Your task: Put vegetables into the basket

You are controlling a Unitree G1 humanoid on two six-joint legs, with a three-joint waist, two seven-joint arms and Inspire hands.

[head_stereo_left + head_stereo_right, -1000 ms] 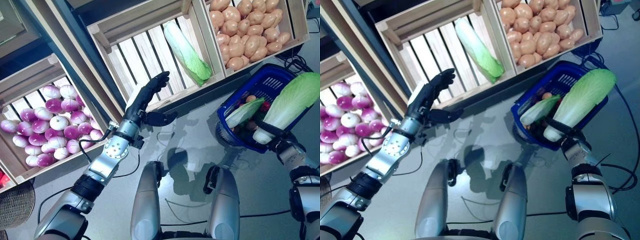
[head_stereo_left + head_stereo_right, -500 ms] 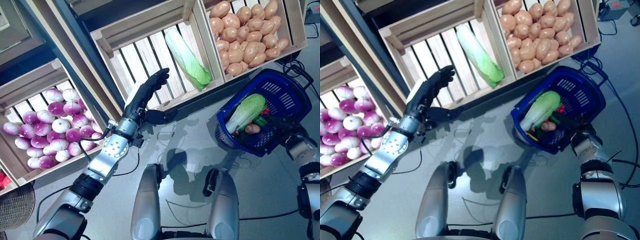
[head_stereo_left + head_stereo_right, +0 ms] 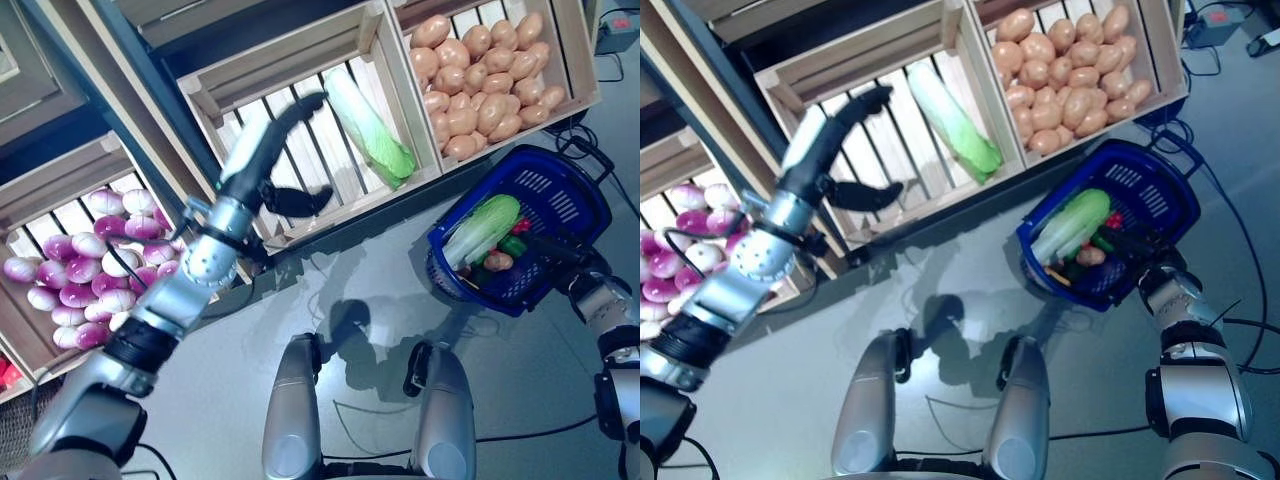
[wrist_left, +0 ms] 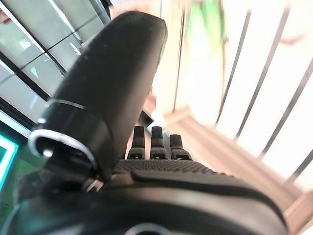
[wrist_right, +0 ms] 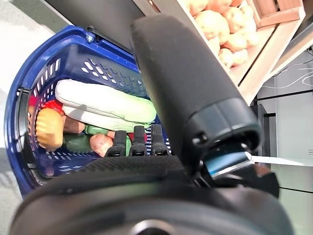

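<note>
The blue basket [image 3: 575, 195] is seen on the grey floor [image 3: 350, 290], below the front of the wooden crate [image 3: 575, 60] filled with potatoes [image 3: 470, 75]. Two napa cabbages lie in the basket, side by side, white stem ends toward the basket's lower left; they are resolved separately in the right wrist view [image 5: 105, 105], while from the head camera only one green-and-white mass [image 3: 483, 228] is distinguished. Beside the cabbages in the basket, a potato [image 5: 49, 128], a green vegetable [image 5: 78, 143] and something red [image 3: 522, 226] are noted. The right hand [image 3: 1160, 268] is seen at the near rim of the basket; in its wrist view its fingers [image 5: 134, 139] are extended straight toward the basket and nothing is held. The left hand [image 3: 262, 160] is raised over the middle slatted crate [image 3: 300, 75], fingers straight and thumb [image 3: 295, 200] spread wide, empty. One further napa cabbage [image 3: 372, 128] lies loose in that middle crate, against its right wall, green leaf end toward the front; it is apart from the left hand. To the left, a lower crate [image 3: 40, 180] holding purple and white onions [image 3: 75, 265] is recorded, partly covered by the left arm.
</note>
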